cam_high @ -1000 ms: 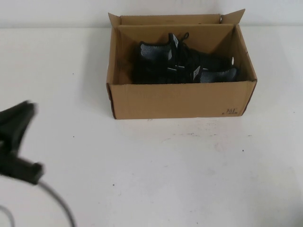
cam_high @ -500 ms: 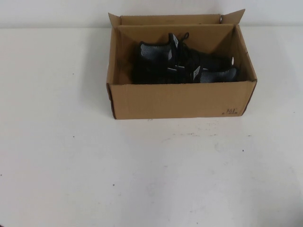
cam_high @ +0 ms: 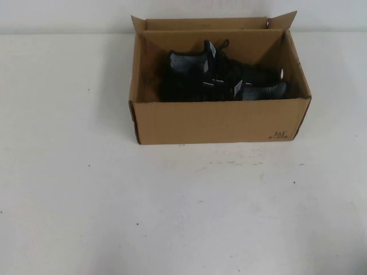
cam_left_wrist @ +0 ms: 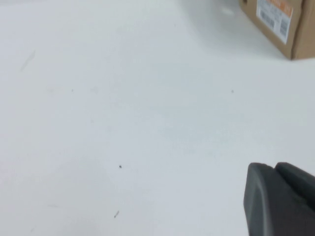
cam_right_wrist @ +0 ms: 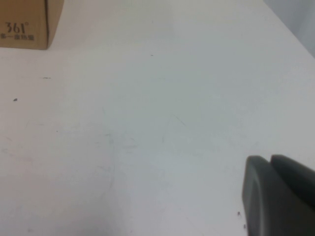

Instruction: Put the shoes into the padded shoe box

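Both black knit shoes [cam_high: 221, 77] lie inside the open brown cardboard shoe box [cam_high: 218, 120] at the back middle of the white table. A corner of the box shows in the left wrist view [cam_left_wrist: 283, 24] and in the right wrist view [cam_right_wrist: 29, 24]. Neither arm shows in the high view. My left gripper [cam_left_wrist: 274, 168] is shut and empty over bare table, well away from the box. My right gripper [cam_right_wrist: 270, 160] is shut and empty over bare table, also apart from the box.
The white table [cam_high: 183, 206] stretches in front of and beside the box. A pale wall runs along the table's far edge behind the box.
The left arm, seen at the lower left a second ago, has withdrawn out of the high view. The box and shoes have not moved.
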